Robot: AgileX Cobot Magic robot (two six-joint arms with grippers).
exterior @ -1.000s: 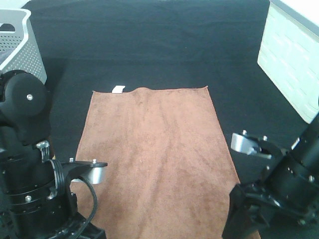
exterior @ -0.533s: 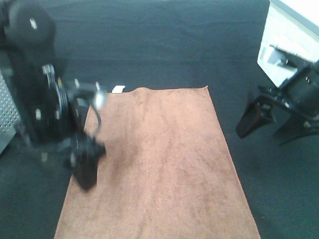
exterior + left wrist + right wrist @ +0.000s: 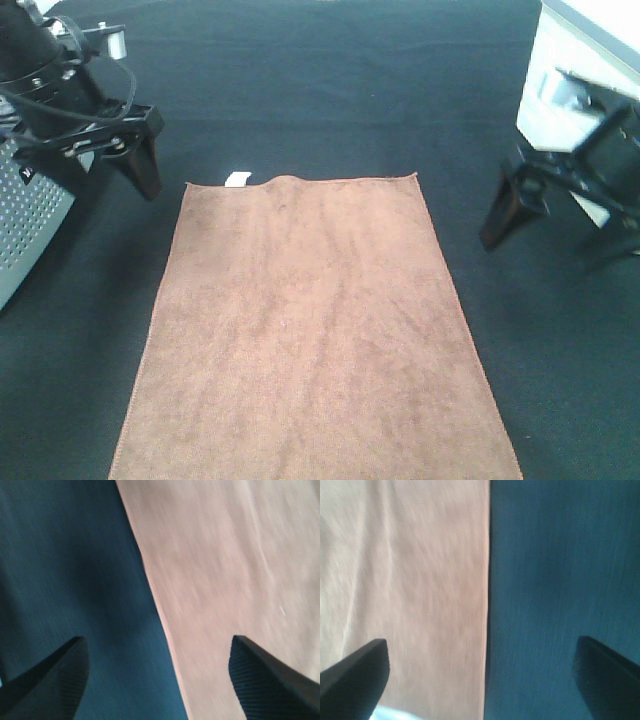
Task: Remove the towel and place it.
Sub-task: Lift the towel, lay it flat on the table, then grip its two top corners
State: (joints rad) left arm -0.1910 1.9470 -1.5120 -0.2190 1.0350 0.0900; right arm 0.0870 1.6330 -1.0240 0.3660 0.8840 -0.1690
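The towel [image 3: 315, 330] lies flat and spread out on the dark table [image 3: 330, 90], with its white tag [image 3: 237, 179] at the far corner. The left gripper [image 3: 85, 162] hangs just beyond that corner, between the towel and the basket [image 3: 30, 215]. The right gripper [image 3: 555, 222] hangs beside the other far corner, a little apart from the long edge. Both are open, with the jaws wide and nothing between them.

I judge that the towel is still to be picked up, so what comes next is to grasp it by its far corners. To do this well, each arm should go to its own far corner of the towel and down to it. The fingers should close on the plush far edge, at the corners. The left arm must also mind the basket.
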